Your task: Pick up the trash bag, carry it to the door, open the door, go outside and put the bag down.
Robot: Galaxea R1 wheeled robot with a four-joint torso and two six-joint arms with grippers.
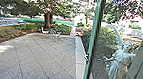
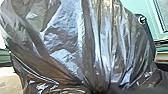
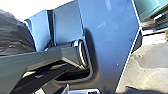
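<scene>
Dark trash bag (image 2: 72, 42), creased, contents hidden

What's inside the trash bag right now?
I can't tell: the dark, creased plastic of the trash bag covers its contents. What shows is shiny film in long folds that draw together.

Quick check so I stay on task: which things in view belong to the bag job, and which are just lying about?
For the job:
- trash bag
- green upright, probably the door's edge
- paved yard, likely the drop-off area

Just lying about:
- white winged statue
- pale outdoor furniture
- tree
</scene>
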